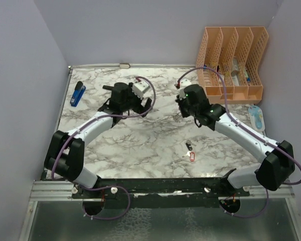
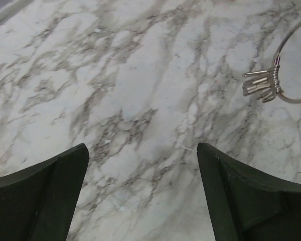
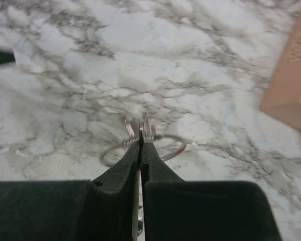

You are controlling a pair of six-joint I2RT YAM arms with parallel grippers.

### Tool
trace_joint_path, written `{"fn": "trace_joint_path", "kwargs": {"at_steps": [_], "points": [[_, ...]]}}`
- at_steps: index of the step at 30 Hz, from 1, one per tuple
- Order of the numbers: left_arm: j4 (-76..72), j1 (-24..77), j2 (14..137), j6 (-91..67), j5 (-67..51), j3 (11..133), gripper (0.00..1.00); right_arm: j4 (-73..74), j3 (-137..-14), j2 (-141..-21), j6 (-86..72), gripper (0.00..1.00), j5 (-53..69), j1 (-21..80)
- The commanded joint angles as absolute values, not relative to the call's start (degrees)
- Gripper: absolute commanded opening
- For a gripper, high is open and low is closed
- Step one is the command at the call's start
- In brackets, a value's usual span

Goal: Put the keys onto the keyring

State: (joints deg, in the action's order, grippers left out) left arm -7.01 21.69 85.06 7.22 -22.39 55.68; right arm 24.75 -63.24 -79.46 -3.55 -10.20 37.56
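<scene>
White-and-grey marbled surface (image 1: 155,135); both arms reach over it from the near edge. Peach-orange plastic slotted file organiser (image 1: 231,65) stands at the far right corner. Blue oblong object (image 1: 78,94) lies at the far left edge; what it is, not legible.

Left fingers (image 2: 45,196): wide apart, nothing between them, only bare marble below.

Right fingers (image 3: 120,175): together, tips high above the thin silver wire keyring (image 3: 173,150) and its cluster of small silver keys (image 3: 148,128). The ring lies roughly flat; contact with the marble cannot be judged. In the left wrist view the same ring shows at the right edge, off to the side of the open fingers.

Two loose keys lie near the front, well apart from the ring: small silver key with a dark head (image 1: 189,146), and just beside it the key with a red rectangular plastic tag (image 1: 192,157).
</scene>
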Motion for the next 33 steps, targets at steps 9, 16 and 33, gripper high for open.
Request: {"fn": "trace_joint_path", "kwargs": {"at_steps": [9,16,33], "points": [[-19.1,41.2,96.8,-5.9,-12.6,53.9,0.90,31.0,-65.1,-73.2,-6.4,0.01,-18.9,20.3],[-51.8,43.3,104.5,-16.5,-10.0,43.5,0.92,29.3,-62.2,-70.4,-10.2,0.01,-19.3,18.0],[-102.3,56.8,118.8,1.0,4.1,32.8,0.95,26.3,-57.8,-67.3,-12.8,0.01,-20.3,18.0]]}}
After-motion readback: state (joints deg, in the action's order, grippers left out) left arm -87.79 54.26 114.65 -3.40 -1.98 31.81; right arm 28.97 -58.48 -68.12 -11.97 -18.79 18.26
